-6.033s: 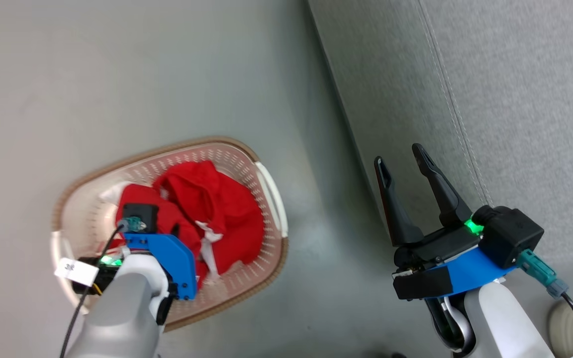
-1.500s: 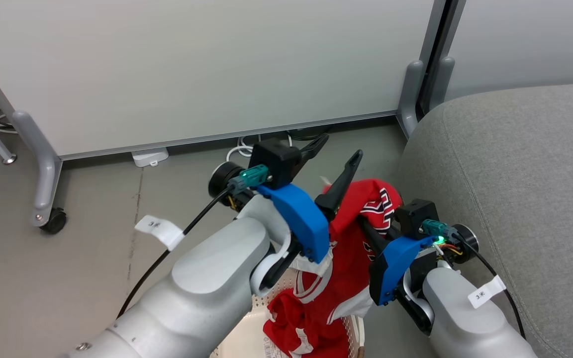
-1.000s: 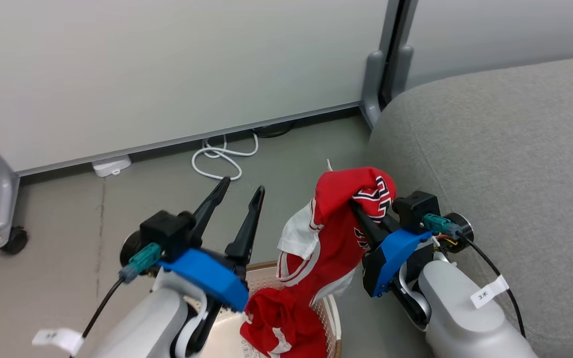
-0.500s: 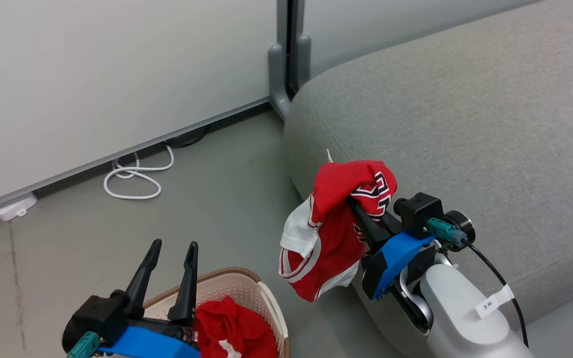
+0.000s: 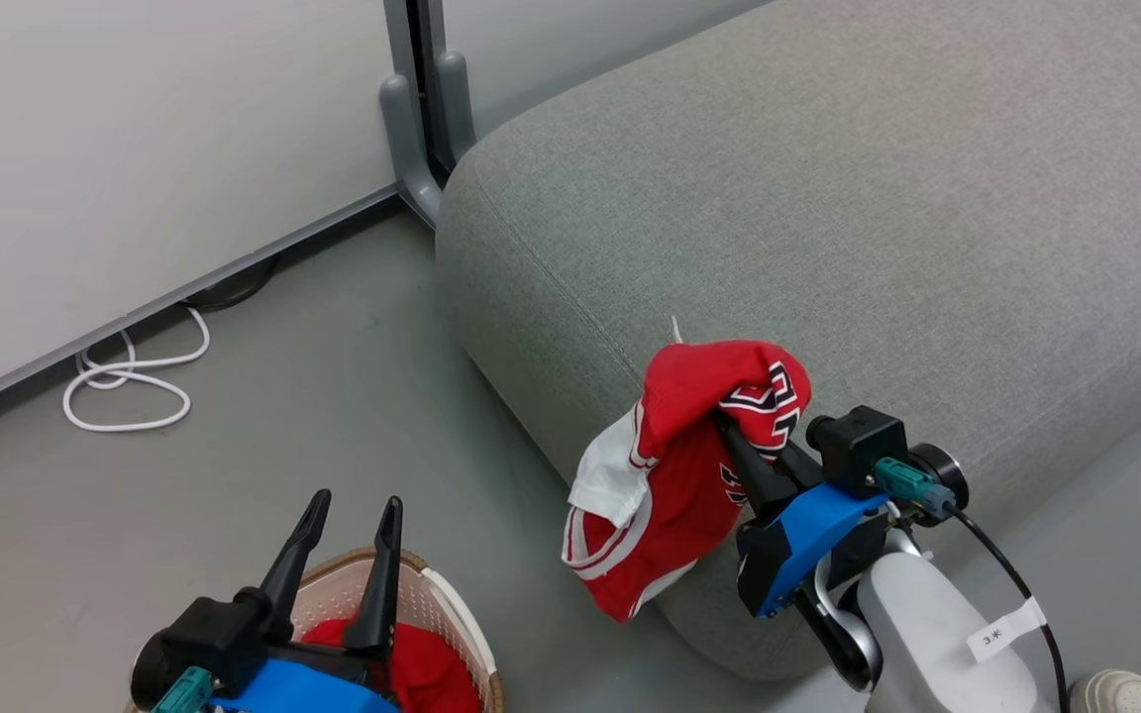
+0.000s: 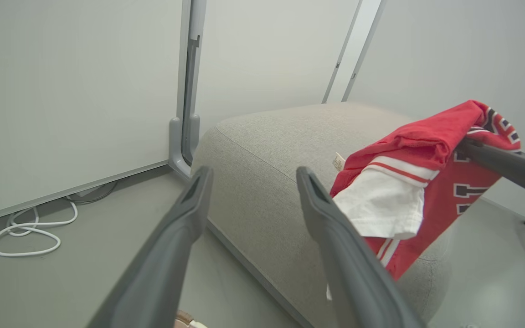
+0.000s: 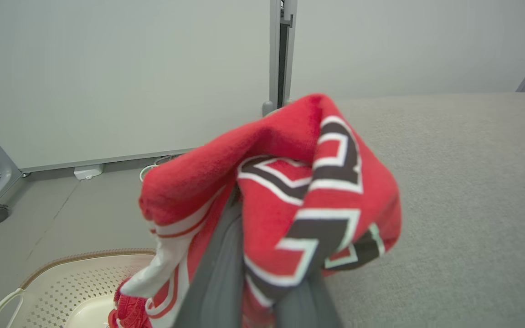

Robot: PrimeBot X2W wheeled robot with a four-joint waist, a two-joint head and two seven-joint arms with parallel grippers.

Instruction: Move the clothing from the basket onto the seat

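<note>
My right gripper point(image 5: 726, 424) is shut on a red garment point(image 5: 670, 465) with white trim and dark block letters. Its fingers point(image 7: 217, 282) vanish into the cloth point(image 7: 290, 182). The garment point(image 6: 426, 141) hangs free at the near edge of the grey seat point(image 5: 828, 198), its hem over the floor. My left gripper point(image 5: 355, 502) stands open and empty above the basket point(image 5: 447, 604), at lower left. In the basket lies a second red garment point(image 5: 422, 673). The left wrist view looks between the open left gripper point(image 6: 253, 173) toward the seat point(image 6: 280, 146).
A white cable coil point(image 5: 125, 381) lies on the grey floor by the wall panel. A grey partition post point(image 5: 417, 119) stands at the seat's far corner. A pale shoe point(image 5: 1125, 693) shows at the bottom right. The basket's rim point(image 7: 62, 269) sits left of the seat.
The camera has swung toward the seat. The held garment has lifted clear of the basket pile and now hangs by the seat's edge. My left gripper has drawn away from it, now open.
</note>
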